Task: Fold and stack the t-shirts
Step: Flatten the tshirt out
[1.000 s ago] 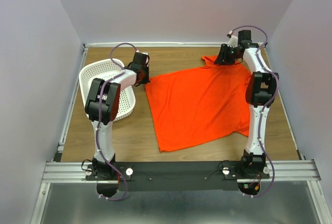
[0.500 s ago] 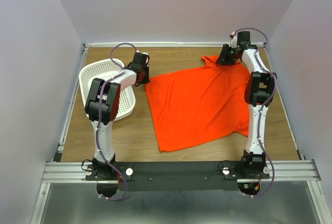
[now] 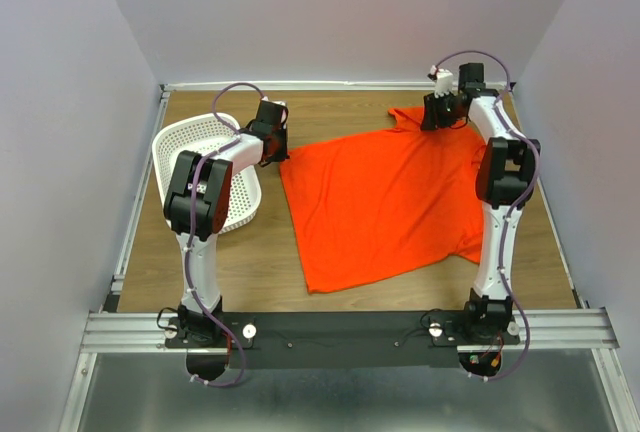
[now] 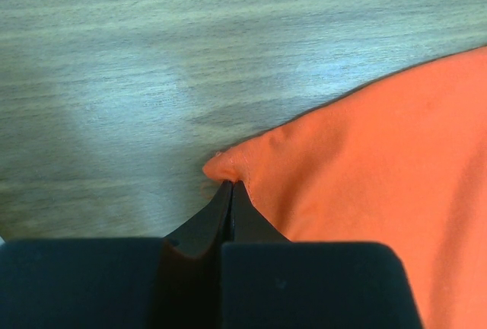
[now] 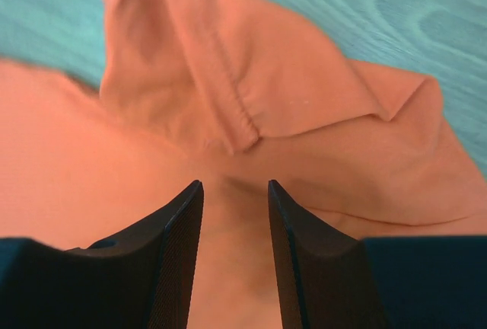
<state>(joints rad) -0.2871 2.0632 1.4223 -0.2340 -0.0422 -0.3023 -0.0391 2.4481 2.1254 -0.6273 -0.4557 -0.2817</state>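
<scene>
A plain bright orange-red short-sleeved cloth t-shirt (image 3: 385,202) lies spread out on the brown wood-grain table (image 3: 250,252), right of centre and turned at a slant, so its lower hem runs towards the near edge and its sleeves point to the right. Most of the cloth lies flat and smooth, with only faint creases. At the far right corner one short sleeve (image 5: 228,108) is folded back over the body, and its stitched hem shows as a puckered ridge. The left gripper (image 4: 230,186) sits at the shirt's far left corner with its jaws pressed together on the very tip of the cloth, which bunches into a small pinched point on the wood. The right gripper (image 5: 234,186) hangs over the folded sleeve with its jaws apart, orange cloth showing in the gap; I cannot tell whether the fingertips touch it. A white perforated plastic basket (image 3: 200,137) stands tilted at the left, just beside the left arm and apart from the shirt.
</scene>
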